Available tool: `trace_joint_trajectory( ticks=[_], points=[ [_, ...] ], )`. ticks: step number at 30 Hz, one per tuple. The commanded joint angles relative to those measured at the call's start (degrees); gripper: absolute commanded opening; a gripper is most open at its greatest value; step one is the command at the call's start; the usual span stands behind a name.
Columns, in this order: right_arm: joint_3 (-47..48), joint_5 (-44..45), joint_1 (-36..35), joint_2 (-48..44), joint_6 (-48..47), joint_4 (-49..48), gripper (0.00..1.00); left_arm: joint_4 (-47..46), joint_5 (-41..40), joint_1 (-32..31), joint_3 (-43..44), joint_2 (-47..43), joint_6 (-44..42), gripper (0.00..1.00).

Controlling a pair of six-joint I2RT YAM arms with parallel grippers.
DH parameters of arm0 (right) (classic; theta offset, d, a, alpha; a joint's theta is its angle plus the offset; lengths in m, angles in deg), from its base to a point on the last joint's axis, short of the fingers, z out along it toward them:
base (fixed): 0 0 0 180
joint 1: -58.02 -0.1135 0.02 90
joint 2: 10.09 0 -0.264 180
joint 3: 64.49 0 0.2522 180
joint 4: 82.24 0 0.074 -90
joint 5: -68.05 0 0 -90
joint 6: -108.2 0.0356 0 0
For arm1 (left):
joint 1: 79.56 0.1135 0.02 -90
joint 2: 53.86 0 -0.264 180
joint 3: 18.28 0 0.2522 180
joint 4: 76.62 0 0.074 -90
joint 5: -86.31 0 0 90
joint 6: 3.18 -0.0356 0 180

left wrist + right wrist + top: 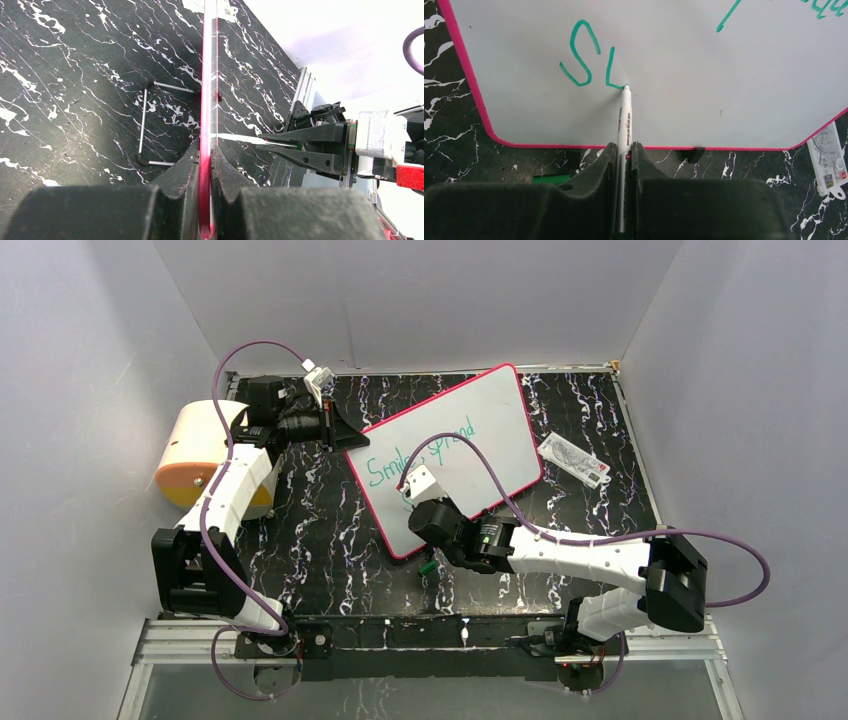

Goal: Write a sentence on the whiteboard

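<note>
Teal-green writing makes up the sentence on the whiteboard, which sits askew in the middle of the table. From above, its first line reads "Smile, spread". In the right wrist view a second line below it has only an "S" and the start of the next letter, a short stroke down with a hook. I judge the job a little over half done: one line is written, and most of the last word is left to write.

The marker has its tip touching the board at the end of that hook. The right gripper is closed tight on the marker's barrel, with the pen pointing straight out between its fingers. The left gripper is clamped on the board's pink-red rim at the far left corner, which should steady it.

A green cap lies on the table just beside the board's near edge. A small white packet lies to the right of the board, right up against it.
</note>
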Motion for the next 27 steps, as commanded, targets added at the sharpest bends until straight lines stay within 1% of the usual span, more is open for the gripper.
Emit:
trace_joint_trajectory(
  ticks=[1, 20, 27],
  points=[
    [-0.43, 3.06, 0.99, -0.2, -1.27, -5.21, 0.0, 3.15, -2.57, -0.96, -1.96, 0.46, -1.74, 0.0],
    [0.96, 3.42, 2.08, -0.61, -5.58, -11.56, 0.0, 3.19, -2.57, -0.96, -1.92, 0.46, -1.74, 0.0],
    [1.11, 2.31, 2.22, -1.14, -5.61, -11.21, 0.0, 3.17, -2.66, -0.96, -1.99, 0.46, -1.74, 0.0]
  ],
)
